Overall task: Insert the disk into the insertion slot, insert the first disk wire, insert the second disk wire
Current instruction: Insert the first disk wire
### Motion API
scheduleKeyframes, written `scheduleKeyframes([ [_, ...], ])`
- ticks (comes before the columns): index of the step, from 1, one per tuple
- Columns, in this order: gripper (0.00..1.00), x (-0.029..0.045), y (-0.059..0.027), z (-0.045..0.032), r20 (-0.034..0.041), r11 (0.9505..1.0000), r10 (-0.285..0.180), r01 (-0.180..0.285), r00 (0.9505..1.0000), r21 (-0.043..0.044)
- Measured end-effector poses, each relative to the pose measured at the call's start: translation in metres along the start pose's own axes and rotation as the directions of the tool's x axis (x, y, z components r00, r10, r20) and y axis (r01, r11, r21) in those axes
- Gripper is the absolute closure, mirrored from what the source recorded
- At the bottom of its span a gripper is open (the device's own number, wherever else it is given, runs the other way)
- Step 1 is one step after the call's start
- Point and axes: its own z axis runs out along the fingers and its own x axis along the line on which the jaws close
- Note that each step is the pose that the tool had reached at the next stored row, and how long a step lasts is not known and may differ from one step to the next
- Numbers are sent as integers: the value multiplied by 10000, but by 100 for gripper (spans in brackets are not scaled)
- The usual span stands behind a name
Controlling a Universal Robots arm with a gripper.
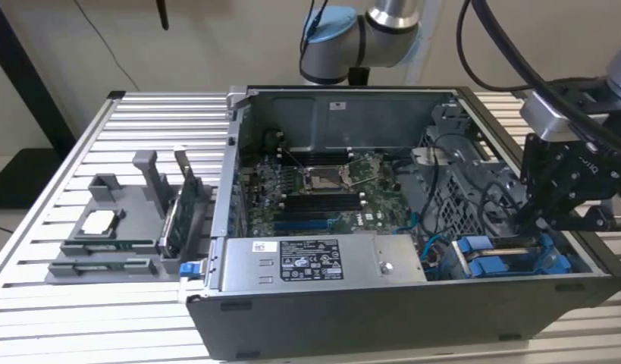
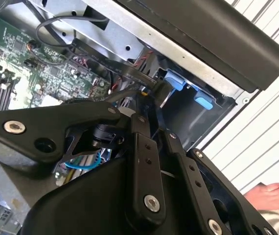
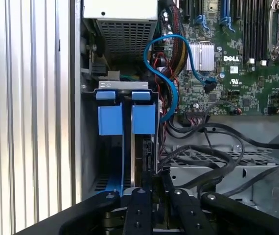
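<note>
Gripper (image 3: 151,182) hovers at the insertion slot (image 3: 88,147) (it most likely grips something); we find the blue-framed disk (image 3: 144,122) seated there, straight ahead of it, close by.

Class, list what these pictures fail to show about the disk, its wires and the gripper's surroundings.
- The disk: first wrist view, silver body hidden in the bay behind its blue carrier front.
- The blue cable's lower end: first wrist view, lost behind black wires.
- The bay's far side: exterior view, blocked by the gripper.
- A person's hand: second wrist view, cut by the picture's edge.
</note>
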Motion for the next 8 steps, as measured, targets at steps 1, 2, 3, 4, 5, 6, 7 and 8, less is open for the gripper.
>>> scheduleKeyframes([
  [1,81,2,0,3,1,10000,17,-17,10000,1],
  [2,81,5,-1,7,3,10000,41,-41,10000,2],
  [3,81,8,-1,9,2,10000,64,-64,10000,3],
  [4,81,12,-3,11,2,10000,85,-85,10000,5],
  [5,81,14,-4,15,3,9999,105,-105,9999,6],
  [6,81,17,-4,18,4,9999,124,-124,9999,7],
  [7,81,19,-4,21,3,9999,140,-140,9999,8],
  [8,81,19,-4,24,3,9999,154,-154,9999,9],
])
